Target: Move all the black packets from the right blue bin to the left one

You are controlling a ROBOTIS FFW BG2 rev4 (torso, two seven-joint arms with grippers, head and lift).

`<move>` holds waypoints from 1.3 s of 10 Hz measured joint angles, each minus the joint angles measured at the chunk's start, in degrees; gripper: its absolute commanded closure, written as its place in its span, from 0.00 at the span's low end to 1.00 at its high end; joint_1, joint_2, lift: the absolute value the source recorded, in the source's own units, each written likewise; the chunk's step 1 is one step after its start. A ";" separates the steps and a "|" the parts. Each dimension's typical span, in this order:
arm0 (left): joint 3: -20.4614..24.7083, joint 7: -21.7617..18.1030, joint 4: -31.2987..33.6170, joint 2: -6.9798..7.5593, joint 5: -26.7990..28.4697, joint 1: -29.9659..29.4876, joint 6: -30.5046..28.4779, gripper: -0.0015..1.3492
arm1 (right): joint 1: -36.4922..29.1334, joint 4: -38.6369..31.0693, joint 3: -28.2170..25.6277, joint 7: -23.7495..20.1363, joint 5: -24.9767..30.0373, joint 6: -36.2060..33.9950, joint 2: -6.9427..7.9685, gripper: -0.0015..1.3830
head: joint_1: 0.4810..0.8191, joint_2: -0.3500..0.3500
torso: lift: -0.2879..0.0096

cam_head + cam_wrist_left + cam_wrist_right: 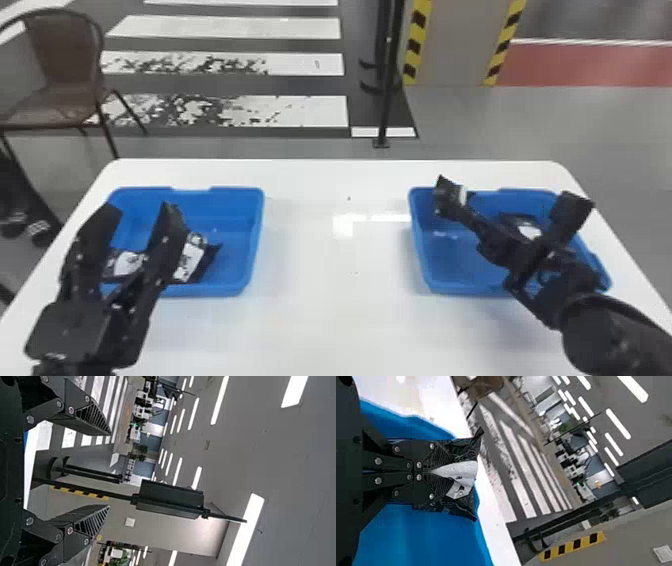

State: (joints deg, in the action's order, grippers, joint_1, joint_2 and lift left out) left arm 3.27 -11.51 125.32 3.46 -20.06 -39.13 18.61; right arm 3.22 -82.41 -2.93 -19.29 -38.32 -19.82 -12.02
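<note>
In the head view my left gripper [134,220] stands open above the near left part of the left blue bin [254,235]; its spread fingers also show in the left wrist view, the gripper [109,469] holding nothing. Black packets with white labels, one [189,257] right of its fingers and another [127,263] behind them, lie in that bin. My right gripper [447,200] is over the left side of the right blue bin [419,250], shut on a black packet [457,192]. In the right wrist view the gripper [435,471] pinches this packet [464,475]. Another packet [529,227] lies in the right bin, partly behind the arm.
Both bins stand on a white table [320,310], with a stretch of tabletop between them. Beyond the table's far edge are a brown chair [62,65] at the left and a black post [387,100].
</note>
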 measured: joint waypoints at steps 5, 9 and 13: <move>-0.31 0.00 -0.24 -0.16 -1.17 0.51 0.93 0.31 | -2.51 -8.83 6.40 -9.79 -20.11 -2.62 -1.07 0.87 | 0.63 0.69 | 0.50; -1.44 0.05 -0.22 0.13 -1.79 1.56 -3.36 0.33 | -1.56 -14.87 19.51 -9.98 -22.21 -2.09 -2.02 0.87 | 0.63 0.90 | 0.50; -2.26 -2.81 -0.09 0.69 -3.60 3.16 -7.89 0.34 | 0.20 -14.93 28.44 -9.82 -26.45 -0.94 -2.55 0.87 | 0.63 0.98 | 0.50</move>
State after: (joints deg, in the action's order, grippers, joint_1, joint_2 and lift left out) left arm 1.01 -14.32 125.23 4.16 -23.66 -35.97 10.72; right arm 3.42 -97.34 25.52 -29.12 -64.77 -20.76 -14.56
